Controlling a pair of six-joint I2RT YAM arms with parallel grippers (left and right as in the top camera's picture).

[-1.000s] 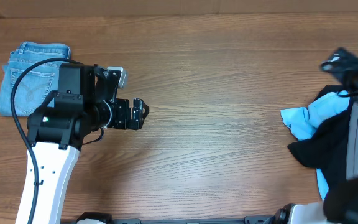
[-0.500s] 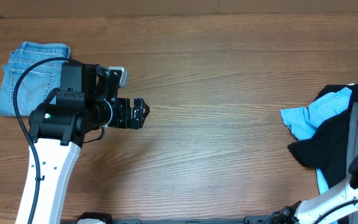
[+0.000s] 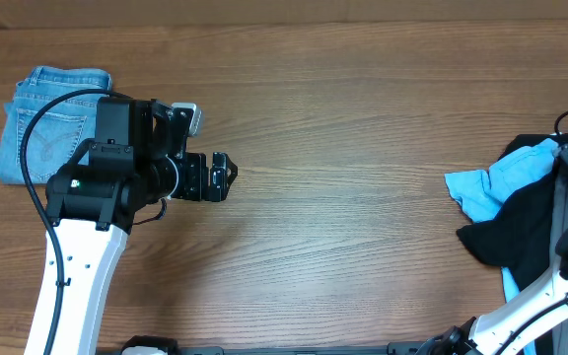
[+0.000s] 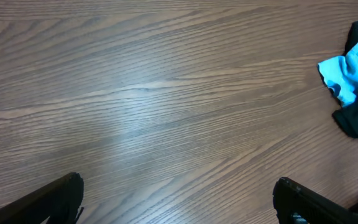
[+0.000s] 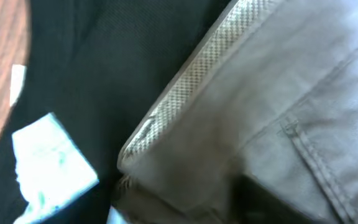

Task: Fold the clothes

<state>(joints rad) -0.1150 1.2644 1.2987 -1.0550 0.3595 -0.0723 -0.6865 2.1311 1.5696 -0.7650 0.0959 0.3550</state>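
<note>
1. Table [image 3: 363,108]: we record wood with a marked grain, smooth, with a faint sheen.
2. Denim garment [image 3: 42,118]: light-blue woven cloth, matt, with raised stitched seams.
3. Sky-blue garment [image 3: 486,187]: thin, smooth cloth, matt.
4. Black garment [image 3: 511,232]: soft cloth with a dull finish.
5. Grey shorts [image 5: 316,81]: we note a fine, matt, cotton-like weave with stitched seams. The waistband edging [image 5: 191,81] is paler and coarser.
6. Left arm [image 3: 72,276]: glossy white plastic shell, matt black housings.

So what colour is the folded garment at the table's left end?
The jeans are light-blue denim, shown best in the overhead view.
</note>
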